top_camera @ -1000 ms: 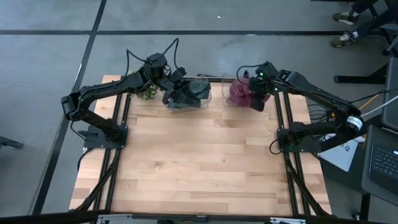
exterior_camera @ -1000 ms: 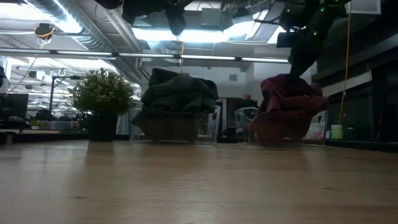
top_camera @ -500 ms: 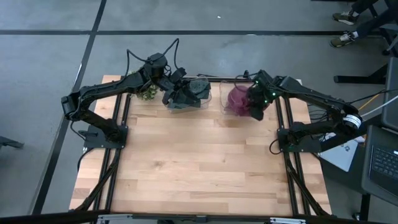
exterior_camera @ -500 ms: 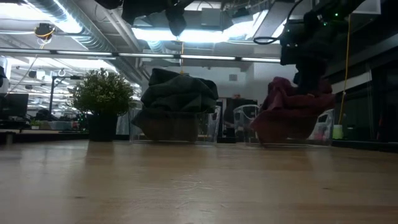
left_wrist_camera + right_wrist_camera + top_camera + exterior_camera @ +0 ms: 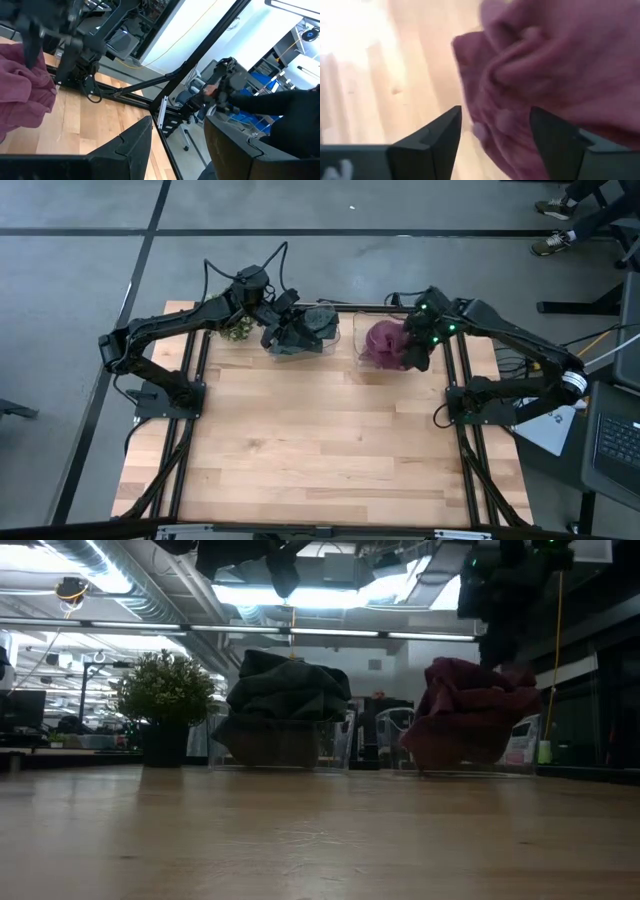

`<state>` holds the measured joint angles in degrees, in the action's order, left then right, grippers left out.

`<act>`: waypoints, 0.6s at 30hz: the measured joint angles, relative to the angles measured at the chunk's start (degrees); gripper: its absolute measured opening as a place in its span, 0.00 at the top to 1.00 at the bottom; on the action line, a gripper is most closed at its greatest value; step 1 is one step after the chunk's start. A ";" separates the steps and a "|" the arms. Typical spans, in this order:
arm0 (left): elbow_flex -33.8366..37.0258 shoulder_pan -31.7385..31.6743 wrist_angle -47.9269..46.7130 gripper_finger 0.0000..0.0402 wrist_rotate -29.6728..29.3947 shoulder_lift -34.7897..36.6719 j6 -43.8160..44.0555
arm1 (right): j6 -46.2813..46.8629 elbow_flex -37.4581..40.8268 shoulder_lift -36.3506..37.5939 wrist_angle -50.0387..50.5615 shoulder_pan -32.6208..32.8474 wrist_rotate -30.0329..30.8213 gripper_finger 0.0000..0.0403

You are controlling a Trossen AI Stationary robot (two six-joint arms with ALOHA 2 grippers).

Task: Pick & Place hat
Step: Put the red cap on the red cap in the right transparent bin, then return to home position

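A maroon hat [image 5: 383, 345] lies bunched in a clear container [image 5: 361, 348] at the table's far right; it also shows in the low view [image 5: 465, 720]. My right gripper [image 5: 414, 354] stands open over the hat's right side, slanting down, with maroon cloth [image 5: 520, 90] showing past its fingers. A dark green hat [image 5: 312, 325] sits heaped in a second clear container [image 5: 345, 740] at the far middle. My left gripper [image 5: 285, 328] hovers level above it, open, with nothing between its fingers [image 5: 177, 150]. My right gripper's fingers [image 5: 440, 135] stand open on either side of the maroon hat's crumpled edge [image 5: 490, 135], slanting down at it from above. I cannot tell whether they touch the cloth. The hat rests in its container.
A small potted plant [image 5: 235, 330] stands at the far left beside the dark hat's container. The near half of the wooden table [image 5: 320, 450] is bare board. Beyond the right edge are a laptop [image 5: 610, 442] and a seated person [image 5: 235, 95].
My right gripper has shifted a little toward the table's near edge and turned about its wrist. The maroon hat, its top about as high as half a second ago, now reaches a little further right in its container.
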<state>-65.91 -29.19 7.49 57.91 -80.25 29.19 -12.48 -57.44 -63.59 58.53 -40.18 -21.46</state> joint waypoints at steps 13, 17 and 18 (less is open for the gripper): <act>0.01 0.26 0.02 0.56 0.00 0.00 4.16 | 11.22 -6.68 13.14 0.04 0.00 3.86 0.41; 0.00 0.26 0.02 0.56 0.00 0.00 5.35 | 12.14 -6.68 14.75 -0.71 0.00 3.85 0.41; 0.02 0.26 0.02 0.56 0.00 0.00 5.46 | 12.49 -6.68 14.86 -1.29 0.00 3.84 0.41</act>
<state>-65.89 -28.93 7.51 57.91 -80.25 34.65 0.01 -64.12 -48.73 57.24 -40.18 -17.62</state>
